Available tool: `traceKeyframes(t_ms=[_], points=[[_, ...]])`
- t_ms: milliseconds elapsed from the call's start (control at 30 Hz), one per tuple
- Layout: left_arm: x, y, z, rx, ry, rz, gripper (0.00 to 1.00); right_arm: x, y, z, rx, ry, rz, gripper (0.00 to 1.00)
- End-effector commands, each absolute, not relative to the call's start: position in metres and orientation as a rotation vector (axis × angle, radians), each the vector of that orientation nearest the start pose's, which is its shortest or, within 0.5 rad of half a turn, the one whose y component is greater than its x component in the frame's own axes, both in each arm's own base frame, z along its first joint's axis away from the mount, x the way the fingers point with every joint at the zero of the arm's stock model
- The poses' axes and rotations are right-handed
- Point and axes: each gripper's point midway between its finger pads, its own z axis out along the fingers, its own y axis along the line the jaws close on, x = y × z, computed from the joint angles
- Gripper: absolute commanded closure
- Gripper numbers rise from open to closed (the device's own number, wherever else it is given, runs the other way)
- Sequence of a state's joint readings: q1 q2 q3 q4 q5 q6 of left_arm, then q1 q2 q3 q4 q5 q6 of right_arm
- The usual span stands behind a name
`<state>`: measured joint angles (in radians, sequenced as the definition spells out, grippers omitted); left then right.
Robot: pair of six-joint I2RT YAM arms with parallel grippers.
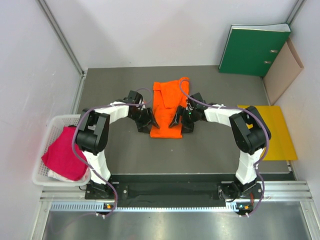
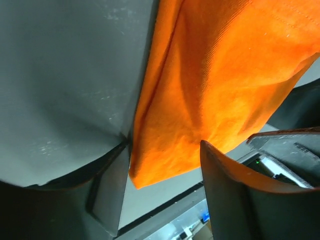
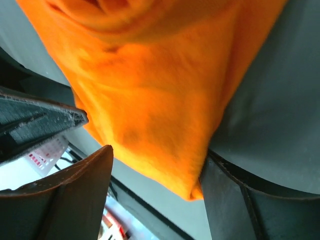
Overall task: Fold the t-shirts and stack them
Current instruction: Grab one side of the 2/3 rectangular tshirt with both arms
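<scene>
Orange t-shirt [image 1: 166, 107] folded into a narrow strip, flat on the grey table [image 1: 210, 150] near its middle. Long axis pointing away from the arm bases, rumpled flap at the far end.

Left gripper [image 1: 150, 122] low at the strip's near left corner, right gripper [image 1: 178, 120] low at the near right corner, facing each other across the cloth.

Left wrist view: left fingers [image 2: 107, 185] spread wide, near corner of the orange cloth lying in the gap, one fingertip touching the cloth's edge, nothing pinched.

Right wrist view: right fingers [image 3: 85, 195] likewise apart, orange corner hanging into the gap, one finger right against its side, no clamp on it.

Magenta t-shirt [image 1: 64, 152] bunched, unfolded, inside the white mesh basket [image 1: 50, 130] at the table's left edge, well apart from the orange one and from both grippers.

Yellow envelope [image 1: 277, 132] flat at the right edge, partly behind the right arm's elbow. Green binder [image 1: 252, 50] leaning on the back wall at far right, tan folder [image 1: 282, 70] just beside it.
</scene>
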<state>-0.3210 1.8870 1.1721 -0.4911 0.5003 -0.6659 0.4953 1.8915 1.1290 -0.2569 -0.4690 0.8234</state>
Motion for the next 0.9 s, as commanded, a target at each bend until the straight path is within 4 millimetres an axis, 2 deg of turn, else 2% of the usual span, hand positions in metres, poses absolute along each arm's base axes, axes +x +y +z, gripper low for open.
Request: traceKeyframes(t_ms=[0, 67, 100, 167, 200, 267, 300, 400, 567, 733, 833, 867], points=[[0.326, -0.228, 0.034, -0.340, 2.886, -0.922, 0.46, 0.281, 0.266, 0.025, 0.322, 2.959, 0.861, 0.33], [0.324, -0.229, 0.033, -0.338, 2.894, -0.923, 0.60, 0.274, 0.262, 0.025, 0.309, 2.980, 0.845, 0.35], [0.322, -0.231, 0.031, -0.339, 2.901, -0.921, 0.76, 0.268, 0.259, 0.021, 0.308, 2.998, 0.835, 0.36], [0.320, -0.233, 0.029, -0.334, 2.906, -0.927, 0.90, 0.261, 0.260, 0.017, 0.300, 3.019, 0.855, 0.39], [0.318, -0.234, 0.027, -0.338, 2.914, -0.924, 1.00, 0.257, 0.260, 0.014, 0.298, 3.025, 0.870, 0.40], [0.315, -0.236, 0.026, -0.334, 2.920, -0.930, 1.00, 0.251, 0.264, 0.014, 0.268, 3.031, 0.912, 0.47], [0.312, -0.238, 0.026, -0.326, 2.929, -0.927, 1.00, 0.252, 0.267, 0.013, 0.252, 3.012, 0.943, 0.58], [0.298, -0.241, 0.026, -0.306, 2.958, -0.917, 1.00, 0.250, 0.273, 0.020, 0.220, 2.991, 0.990, 0.82], [0.267, -0.246, 0.032, -0.290, 3.002, -0.892, 1.00, 0.236, 0.268, 0.031, 0.159, 2.999, 0.970, 0.87], [0.210, -0.251, 0.044, -0.242, 3.087, -0.841, 1.00, 0.214, 0.254, 0.043, 0.081, 3.023, 0.941, 0.87], [0.183, -0.250, 0.060, -0.220, 3.125, -0.834, 1.00, 0.207, 0.247, 0.063, 0.027, 3.015, 0.924, 0.87], [0.183, -0.250, 0.071, -0.209, 3.101, -0.853, 1.00, 0.207, 0.246, 0.078, 0.011, 2.996, 0.933, 0.87]])
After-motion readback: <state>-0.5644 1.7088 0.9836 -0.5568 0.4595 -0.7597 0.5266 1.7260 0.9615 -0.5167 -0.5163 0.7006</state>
